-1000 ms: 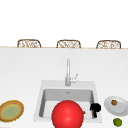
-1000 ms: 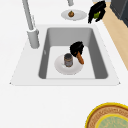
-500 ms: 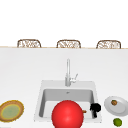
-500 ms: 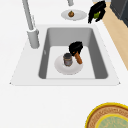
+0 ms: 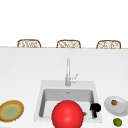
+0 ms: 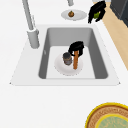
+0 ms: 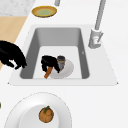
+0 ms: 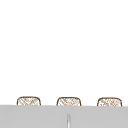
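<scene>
Carrot [image 6: 75,61] scene, biggest first: the sink [image 6: 25,75], then a white plate [image 6: 62,71] on its floor. My hand [image 6: 76,47] is above the plate, fingers curled round the carrot's top. It hangs nearly upright below my palm, tip toward the plate, just beside a small cup [image 6: 67,58]. My other hand [image 7: 12,56] floats off the sink's front edge.
</scene>
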Motion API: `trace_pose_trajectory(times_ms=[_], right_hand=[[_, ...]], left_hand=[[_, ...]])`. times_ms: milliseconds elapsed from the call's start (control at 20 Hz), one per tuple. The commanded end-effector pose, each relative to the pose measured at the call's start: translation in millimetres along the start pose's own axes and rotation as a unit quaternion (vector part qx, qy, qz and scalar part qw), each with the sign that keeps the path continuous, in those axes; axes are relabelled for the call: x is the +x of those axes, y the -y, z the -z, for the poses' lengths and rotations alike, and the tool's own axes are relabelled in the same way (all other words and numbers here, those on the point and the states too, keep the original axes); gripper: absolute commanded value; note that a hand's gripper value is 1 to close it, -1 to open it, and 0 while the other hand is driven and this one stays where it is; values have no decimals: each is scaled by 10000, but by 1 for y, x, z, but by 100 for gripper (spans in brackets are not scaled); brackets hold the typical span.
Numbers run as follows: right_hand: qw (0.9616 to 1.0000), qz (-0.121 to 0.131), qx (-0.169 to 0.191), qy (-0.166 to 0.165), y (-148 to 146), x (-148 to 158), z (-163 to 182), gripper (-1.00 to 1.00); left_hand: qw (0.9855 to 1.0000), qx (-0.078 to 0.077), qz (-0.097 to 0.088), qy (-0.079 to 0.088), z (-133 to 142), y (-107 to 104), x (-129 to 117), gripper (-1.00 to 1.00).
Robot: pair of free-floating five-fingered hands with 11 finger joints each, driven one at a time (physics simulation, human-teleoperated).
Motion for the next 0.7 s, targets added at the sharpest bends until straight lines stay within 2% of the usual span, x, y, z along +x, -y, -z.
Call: trace_pose_trajectory(times_ms=[0, 100, 200, 350, 500, 650], right_hand=[[10000, 0, 0, 0, 0, 0, 0, 0], [10000, 0, 0, 0, 0, 0, 0, 0], [10000, 0, 0, 0, 0, 0, 0, 0], [10000, 0, 0, 0, 0, 0, 0, 0], [10000, 0, 0, 0, 0, 0, 0, 0], [10000, 0, 0, 0, 0, 0, 0, 0]], left_hand=[[9999, -40, -4, 148, -1, -7, -1, -100], [9998, -52, 37, 189, 2, -22, 1, -100], [9994, -71, -265, 198, -2, -31, -1, -100], [9986, -8, -498, 174, -7, -40, 0, -100], [9986, 25, -478, 231, -11, -59, 3, -100], [9980, 52, -562, 275, -14, -74, 5, -100]])
